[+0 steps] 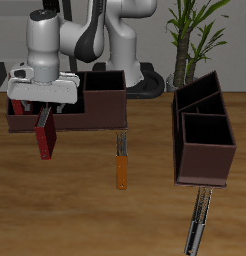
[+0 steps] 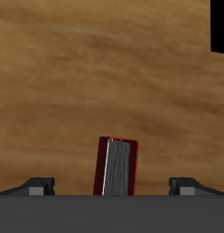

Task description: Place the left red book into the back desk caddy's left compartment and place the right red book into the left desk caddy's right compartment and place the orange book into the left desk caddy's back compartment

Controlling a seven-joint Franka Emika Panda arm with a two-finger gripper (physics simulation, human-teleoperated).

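The right red book (image 1: 45,138) lies on the table just in front of the back desk caddy (image 1: 95,103), a dark brown box. My gripper (image 1: 42,110) hangs right over this book, open, with nothing held. In the wrist view the red book (image 2: 118,167) shows its grey page edge between my spread fingertips (image 2: 37,186), which stand apart from it on both sides. The orange book (image 1: 122,166) lies mid-table. A black-and-grey book (image 1: 198,224) lies near the table's front edge. The left desk caddy (image 1: 207,150) stands behind it.
A potted plant (image 1: 190,30) stands at the back, behind the left desk caddy. The robot's base (image 1: 125,60) rises behind the back caddy. Bare wooden table (image 1: 85,210) spreads out between the books.
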